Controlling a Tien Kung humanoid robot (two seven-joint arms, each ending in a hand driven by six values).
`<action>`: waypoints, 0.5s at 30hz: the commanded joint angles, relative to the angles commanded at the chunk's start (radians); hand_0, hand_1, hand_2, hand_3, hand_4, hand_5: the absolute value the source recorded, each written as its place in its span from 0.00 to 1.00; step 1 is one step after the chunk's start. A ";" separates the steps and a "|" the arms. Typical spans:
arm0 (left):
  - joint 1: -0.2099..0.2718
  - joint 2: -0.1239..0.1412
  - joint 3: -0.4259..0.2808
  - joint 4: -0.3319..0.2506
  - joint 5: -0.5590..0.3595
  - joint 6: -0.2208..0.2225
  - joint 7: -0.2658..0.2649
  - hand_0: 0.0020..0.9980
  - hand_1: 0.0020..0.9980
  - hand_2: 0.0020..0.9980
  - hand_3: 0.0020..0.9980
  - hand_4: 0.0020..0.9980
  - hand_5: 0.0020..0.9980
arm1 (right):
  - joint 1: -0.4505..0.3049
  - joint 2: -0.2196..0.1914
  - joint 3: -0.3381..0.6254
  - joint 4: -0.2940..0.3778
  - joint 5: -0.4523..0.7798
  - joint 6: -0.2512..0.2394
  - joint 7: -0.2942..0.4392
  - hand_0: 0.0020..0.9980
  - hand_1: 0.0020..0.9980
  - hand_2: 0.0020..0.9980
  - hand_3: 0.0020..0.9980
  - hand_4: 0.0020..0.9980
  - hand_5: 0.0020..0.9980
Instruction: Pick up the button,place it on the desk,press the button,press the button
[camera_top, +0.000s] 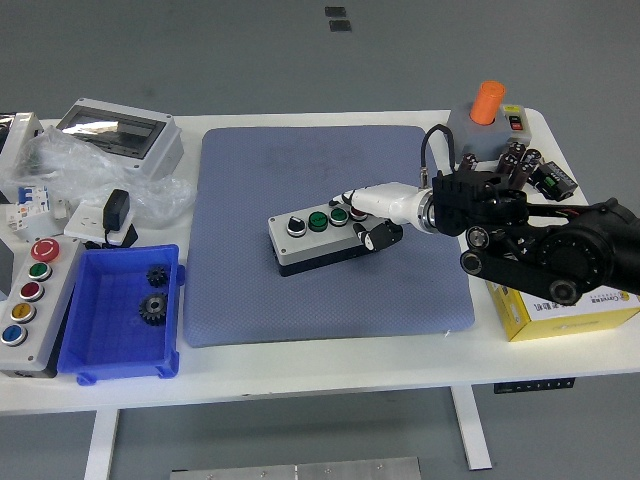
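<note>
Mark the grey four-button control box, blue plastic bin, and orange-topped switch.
grey four-button control box (322, 240), head view, front face.
blue plastic bin (108, 325), head view, bare floor.
orange-topped switch (489, 101), head view, orange cap.

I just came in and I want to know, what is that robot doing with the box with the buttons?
The robot's right hand reaches over the grey button box lying on the blue mat. Its black fingertips are down on the box's right end, open on either side of the red button there. The left arm is out of view.
</note>
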 joint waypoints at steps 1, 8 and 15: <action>0.001 0.000 0.000 0.000 -0.001 0.000 -0.001 0.58 0.52 0.49 0.58 0.26 0.00 | 0.000 -0.003 -0.002 0.003 0.015 -0.001 0.002 1.00 0.99 1.00 1.00 0.15 0.12; 0.008 -0.001 -0.002 0.000 0.002 0.001 -0.008 0.58 0.52 0.48 0.58 0.24 0.00 | 0.000 -0.034 -0.005 0.034 0.142 -0.010 0.027 0.98 0.96 1.00 1.00 0.16 0.12; 0.012 0.000 -0.012 0.000 0.019 0.003 -0.015 0.58 0.52 0.48 0.59 0.24 0.00 | 0.003 -0.056 0.005 0.072 0.209 -0.019 0.041 0.96 0.94 1.00 1.00 0.16 0.12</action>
